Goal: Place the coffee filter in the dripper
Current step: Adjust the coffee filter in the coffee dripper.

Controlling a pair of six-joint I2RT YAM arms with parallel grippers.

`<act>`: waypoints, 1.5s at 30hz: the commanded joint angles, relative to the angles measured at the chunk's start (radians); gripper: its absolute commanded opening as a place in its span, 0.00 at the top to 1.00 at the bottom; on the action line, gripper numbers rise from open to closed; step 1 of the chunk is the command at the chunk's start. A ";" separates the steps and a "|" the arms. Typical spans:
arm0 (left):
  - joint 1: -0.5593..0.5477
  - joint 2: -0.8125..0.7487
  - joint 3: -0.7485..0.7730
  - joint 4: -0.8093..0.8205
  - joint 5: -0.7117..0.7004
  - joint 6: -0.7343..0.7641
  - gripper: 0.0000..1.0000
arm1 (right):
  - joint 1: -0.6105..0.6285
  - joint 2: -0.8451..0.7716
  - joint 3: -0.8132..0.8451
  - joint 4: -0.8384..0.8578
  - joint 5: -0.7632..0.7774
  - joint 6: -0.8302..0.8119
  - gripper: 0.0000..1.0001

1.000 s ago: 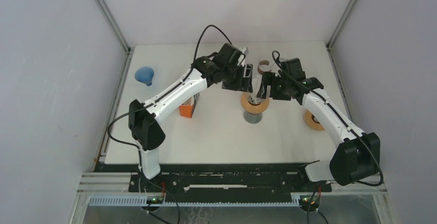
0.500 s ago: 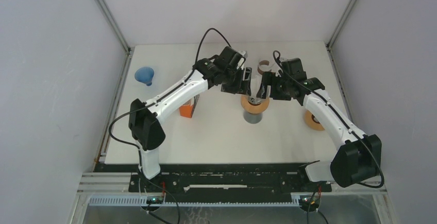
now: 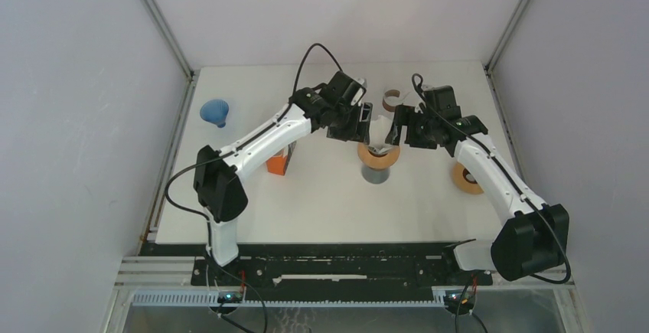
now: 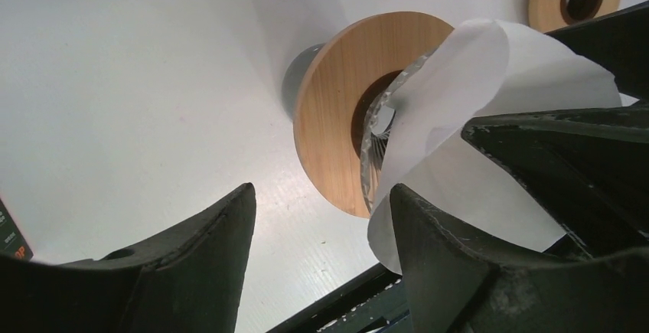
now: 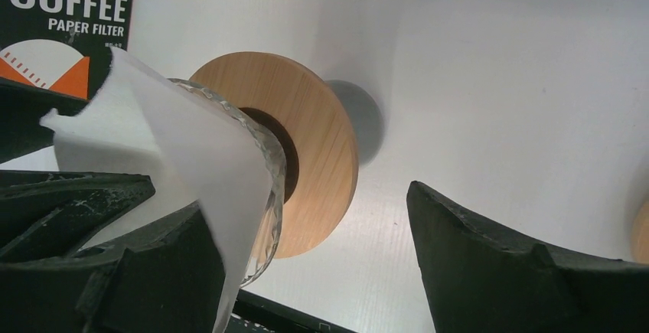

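Filter (image 4: pixel 474 80) stands mouth-up in the dripper (image 4: pixel 329 134), closely flanked by left gripper (image 4: pixel 320 195) and right gripper (image 5: pixel 306 203), both jaws wide, empty.

The white bench (image 3: pixel 321 203) carries a dripper (image 3: pixel 378 161) on a grey base. Left of the dripper stands a filter box (image 3: pixel 277 163), farther left a blue funnel (image 3: pixel 216 111), to its right a wooden ring (image 3: pixel 464 180), behind it a brown band (image 3: pixel 391 100).

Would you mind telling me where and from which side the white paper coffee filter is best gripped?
I would pinch the free upper edge of the white paper coffee filter, coming from above. It leans with its lower part inside the ribbed glass dripper with the round wooden collar, so only that top flap stands clear of the glass.
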 commanded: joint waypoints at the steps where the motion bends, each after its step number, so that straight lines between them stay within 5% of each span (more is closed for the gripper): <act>1: 0.003 0.006 0.021 -0.002 -0.023 0.022 0.30 | -0.009 -0.002 0.024 0.022 -0.004 -0.019 0.12; 31: 0.017 -0.047 0.012 0.131 0.094 0.019 0.26 | 0.022 0.039 -0.019 0.038 0.069 -0.028 0.12; 45: 0.025 0.058 0.130 0.133 0.089 0.059 0.24 | 0.036 0.039 -0.019 0.032 0.084 -0.024 0.12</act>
